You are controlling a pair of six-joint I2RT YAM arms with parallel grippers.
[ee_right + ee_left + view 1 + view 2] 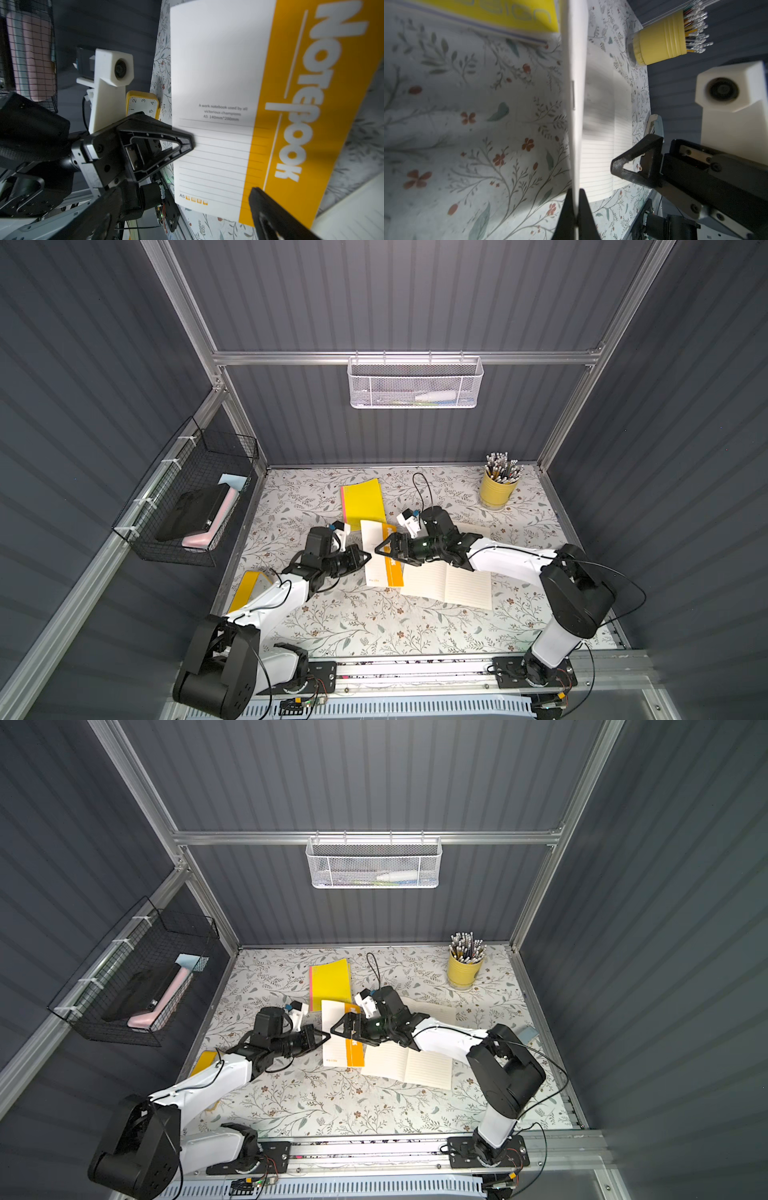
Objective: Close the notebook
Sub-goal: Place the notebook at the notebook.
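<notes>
On the worktop: notebook at centre, second pad behind it, pencil cup in the far right corner.

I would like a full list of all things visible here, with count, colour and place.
open notebook: one, orange and white, table centre, cover raised
closed notebook: one, yellow, behind it
cup: one, yellow, rear right, holding pencils
mesh basket: one, white, rear wall
wire basket: one, black, left wall
clock: one, yellow, table's left edge
table: one, floral
left gripper: one, black, jaws shut on the raised cover
right gripper: one, black, jaws open, facing the cover
</notes>
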